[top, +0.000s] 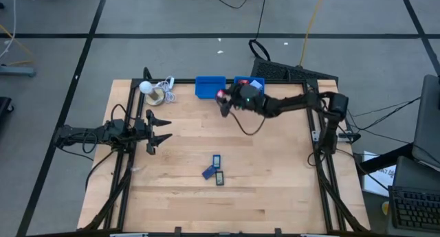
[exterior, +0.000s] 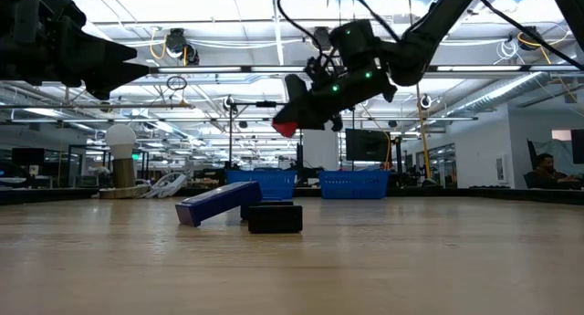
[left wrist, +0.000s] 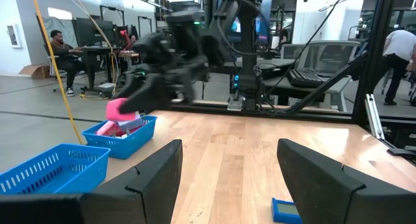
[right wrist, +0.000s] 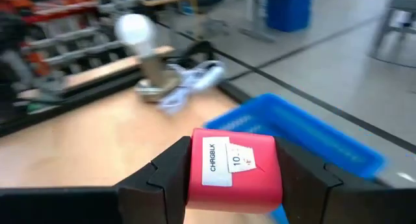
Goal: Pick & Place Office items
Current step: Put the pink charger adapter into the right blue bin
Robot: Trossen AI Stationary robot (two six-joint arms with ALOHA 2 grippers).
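My right gripper [top: 224, 99] is shut on a red block [right wrist: 234, 169] that bears a white label. It hangs above the table just in front of the left blue bin [top: 210, 86]. Three small office items lie together near the table's middle: two dark blue rectangles [top: 216, 159] [top: 209, 172] and a dark piece [top: 220, 178]. In the low view one blue rectangle [exterior: 219, 204] leans on the dark piece [exterior: 274, 217]. My left gripper [top: 159, 130] waits open at the left side, level, with nothing between its fingers. My right gripper pinches the red block by two opposite sides [right wrist: 192, 172] between its two fingers, the labelled face turned toward the wrist. The fingers lie about level and come from the table's right. The block is lifted clear of the table [exterior: 285, 128].
Two blue bins [top: 210, 86] [top: 249, 82] stand side by side at the far edge; the right one [left wrist: 123, 134] holds some pieces. A white ball with a coiled cord [top: 148, 87] sits at the far left corner. Bare wood lies around the three items.
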